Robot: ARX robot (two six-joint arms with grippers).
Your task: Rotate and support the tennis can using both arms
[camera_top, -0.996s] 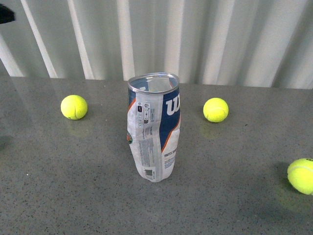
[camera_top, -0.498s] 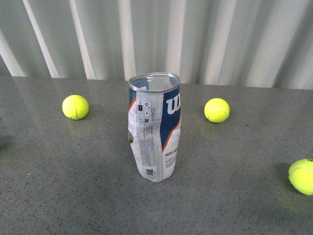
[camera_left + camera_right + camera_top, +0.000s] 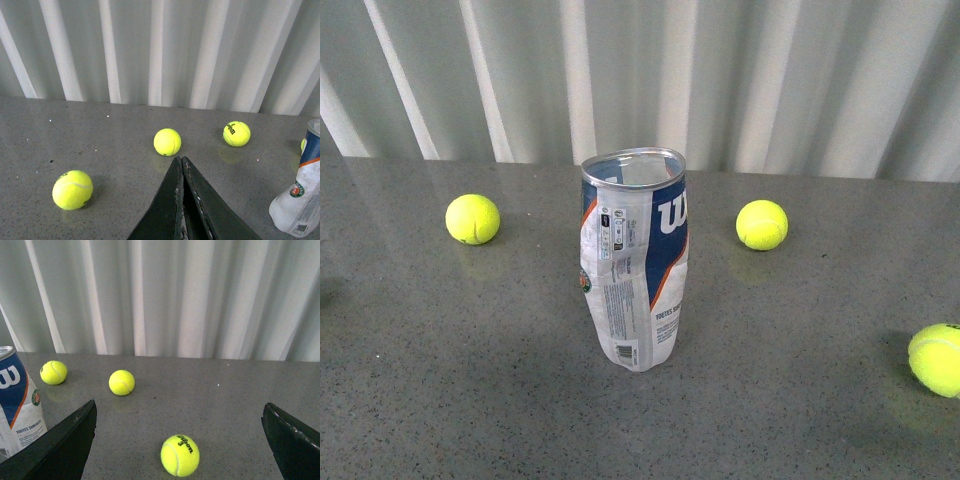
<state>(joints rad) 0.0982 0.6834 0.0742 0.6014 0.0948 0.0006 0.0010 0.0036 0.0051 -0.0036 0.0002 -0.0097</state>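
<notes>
The tennis can (image 3: 634, 258) stands upright in the middle of the grey table, open metal rim up, white, navy and orange label dented at the waist. No arm shows in the front view. In the left wrist view the can (image 3: 302, 197) is at the edge, off to one side of my left gripper (image 3: 180, 161), which is shut and empty, fingers pressed together above the table. In the right wrist view the can (image 3: 17, 405) stands beyond one finger (image 3: 65, 440) of my right gripper (image 3: 180, 412), which is open wide and empty.
Yellow-green tennis balls lie around: left (image 3: 472, 219), back right (image 3: 761, 224) and far right (image 3: 936, 359) of the can. One ball (image 3: 180, 455) lies between the right gripper's fingers. A white corrugated wall (image 3: 720, 80) closes the table's far edge.
The can and balls stay where they were. The dark shape at the upper left corner two seconds ago is gone from view.
</notes>
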